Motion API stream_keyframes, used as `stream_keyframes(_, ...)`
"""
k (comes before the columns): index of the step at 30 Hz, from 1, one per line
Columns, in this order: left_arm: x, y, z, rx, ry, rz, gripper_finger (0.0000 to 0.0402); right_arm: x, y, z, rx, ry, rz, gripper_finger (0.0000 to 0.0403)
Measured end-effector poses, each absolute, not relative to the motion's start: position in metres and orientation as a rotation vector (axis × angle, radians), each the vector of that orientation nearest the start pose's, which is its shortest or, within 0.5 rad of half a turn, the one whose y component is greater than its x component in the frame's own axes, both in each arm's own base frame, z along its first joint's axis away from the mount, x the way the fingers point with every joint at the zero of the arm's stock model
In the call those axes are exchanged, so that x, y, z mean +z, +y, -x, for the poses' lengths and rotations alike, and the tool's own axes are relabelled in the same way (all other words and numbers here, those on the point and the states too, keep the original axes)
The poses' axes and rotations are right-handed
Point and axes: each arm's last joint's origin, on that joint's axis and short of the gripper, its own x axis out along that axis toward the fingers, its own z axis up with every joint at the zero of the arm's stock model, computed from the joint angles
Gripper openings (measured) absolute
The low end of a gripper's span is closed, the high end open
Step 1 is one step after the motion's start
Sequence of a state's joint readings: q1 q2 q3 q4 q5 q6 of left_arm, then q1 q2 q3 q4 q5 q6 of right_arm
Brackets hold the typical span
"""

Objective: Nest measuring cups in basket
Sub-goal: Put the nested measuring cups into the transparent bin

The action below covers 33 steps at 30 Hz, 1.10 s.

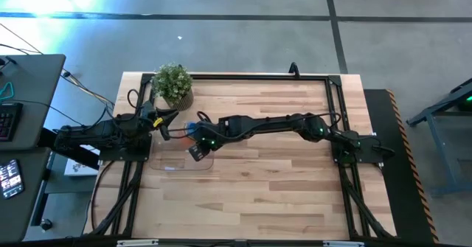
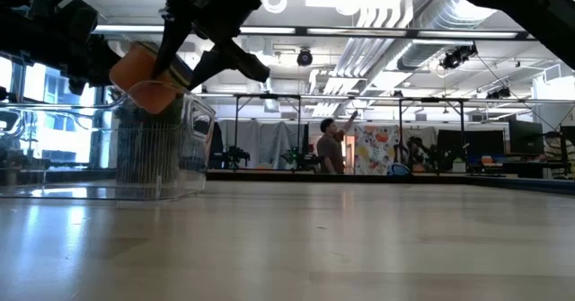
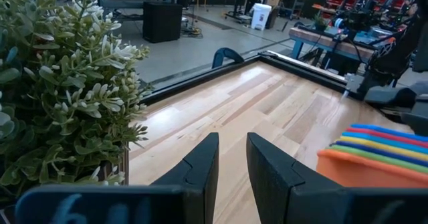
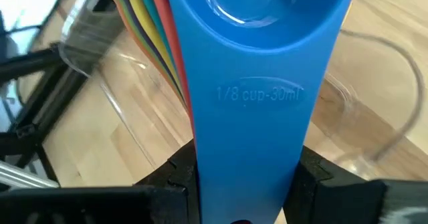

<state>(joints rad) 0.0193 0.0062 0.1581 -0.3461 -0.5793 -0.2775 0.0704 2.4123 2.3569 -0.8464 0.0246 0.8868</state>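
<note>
The measuring cups (image 4: 257, 23) are nested in one stack, a blue one on top and yellow, orange and red handles fanned beside it. My right gripper (image 4: 247, 184) is shut on them above the clear basket (image 1: 173, 162). In the low view the orange bottom cup (image 2: 148, 81) hangs tilted over the basket (image 2: 162, 162), which rests flat on the table. The stack (image 3: 374, 154) also shows in the left wrist view. My left gripper (image 3: 231, 170) is beside the potted plant (image 1: 172, 85), open by a narrow gap and holding nothing. My right gripper pinches the stack by its handles: the blue handle marked 1/8 cup (image 4: 257, 137) runs between the two fingers (image 4: 177, 174), lengthwise along them. The bowls stick out beyond the fingertips. The stack is lifted clear and tilted over the basket.
The potted plant (image 3: 60, 83) stands close to my left gripper, near the table's far left corner. A black frame (image 1: 243, 76) runs round the table's edges. Bare wood fills the middle and right of the table (image 1: 280, 173). A person stands far off in the room (image 2: 331, 144).
</note>
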Motion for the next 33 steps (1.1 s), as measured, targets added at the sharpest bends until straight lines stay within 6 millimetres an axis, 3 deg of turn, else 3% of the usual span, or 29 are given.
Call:
stream_keyframes(14, 0.184, 0.017, -0.079, 0.618, 0.106, 0.213, 0.0067, 0.25, 0.041, -0.521, -0.327, 0.878, -0.66, 0.0121)
stream_keyframes(26, 0.184, 0.017, -0.079, 0.618, 0.106, 0.213, 0.0067, 0.275, 0.041, -0.513, -0.313, 0.818, -0.574, 0.0121)
stream_keyframes(30, 0.184, 0.017, -0.079, 0.618, 0.106, 0.213, 0.0067, 0.276, 0.041, -0.512, -0.31, 0.826, -0.579, 0.0121)
stream_keyframes(33, 0.184, 0.017, -0.079, 0.618, 0.106, 0.213, 0.0067, 0.266, 0.042, -0.516, -0.301, 0.852, -0.588, 0.0121)
